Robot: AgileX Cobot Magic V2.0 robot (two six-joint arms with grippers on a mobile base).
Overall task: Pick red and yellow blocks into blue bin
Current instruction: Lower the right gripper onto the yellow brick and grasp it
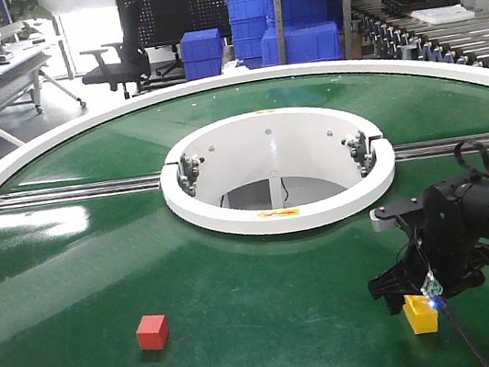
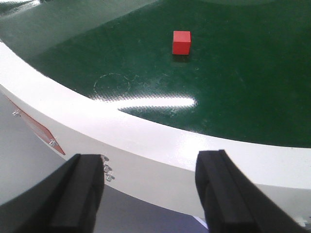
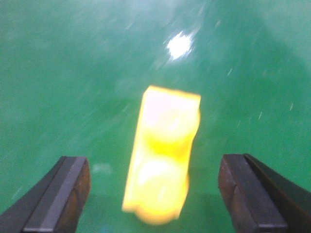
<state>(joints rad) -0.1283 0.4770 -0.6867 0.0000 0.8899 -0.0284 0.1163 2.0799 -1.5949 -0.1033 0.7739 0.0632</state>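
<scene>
Red cube (image 1: 153,331) is recorded resting flat on the green table surface (image 1: 252,350), in the near-left part of the round table and well apart from both arms. Yellow brick (image 1: 421,314) is recorded on the same surface at near right, far from the cube. The right gripper (image 1: 422,293) is seen lowered directly over the brick, its black body overlapping the brick's upper edge in the front view. In the right wrist view, which is blurred, the right gripper (image 3: 158,194) is found spread wide. The yellow brick (image 3: 163,165) lies between the two dark fingers (image 3: 58,194), studs up, with green showing on either side and no contact observed. Its long axis is set slightly tilted relative to the fingers. Whether the fingertips touch the table cannot be told. In the left wrist view the left gripper (image 2: 155,194) is likewise found parted, nothing held, and positioned outside the table over the white outer rim (image 2: 194,145). The red cube (image 2: 181,42) is seen beyond that rim on the green, well ahead of the fingers. A white central ring (image 1: 285,219) is noted at the table's middle. Blue crates (image 1: 293,17), an office chair (image 1: 114,64) and a roller conveyor (image 1: 444,31) are noted behind the table.
</scene>
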